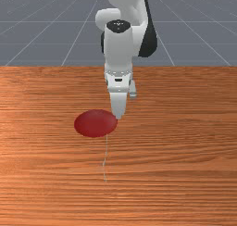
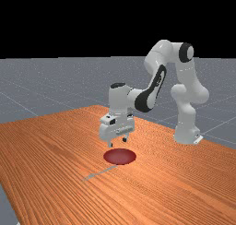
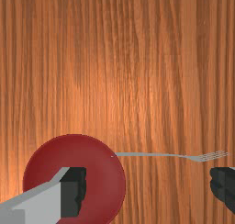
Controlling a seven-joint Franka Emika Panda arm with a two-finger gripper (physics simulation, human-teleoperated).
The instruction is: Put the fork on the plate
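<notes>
Fork (image 3: 151,154), thin and grey, lies flat on the bench (image 1: 185,174), its handle end meeting the rim of the dark red plate (image 1: 95,123) and its head (image 3: 196,159) pointing away. Whether that end rests on the rim or only against it, I cannot tell.

It should be light and stiff, hard to damage but smooth enough to swivel in a poor grip. So little of it stands up from the wood that the claw (image 2: 117,142) must go very low. I would pinch across the handle, between its middle and the head, to keep the weight balanced and clear the rim. The claw hangs above the bench, spread wide and holding nothing; its fingers are lined up roughly along the fork, so a turn of about a right angle seems called for.

The bench is orange-brown wood with close, dark grain and looks flat, though thin metal could skid on it. Beyond is a grey floor (image 2: 37,81) ruled with pale lines, under a black background.
</notes>
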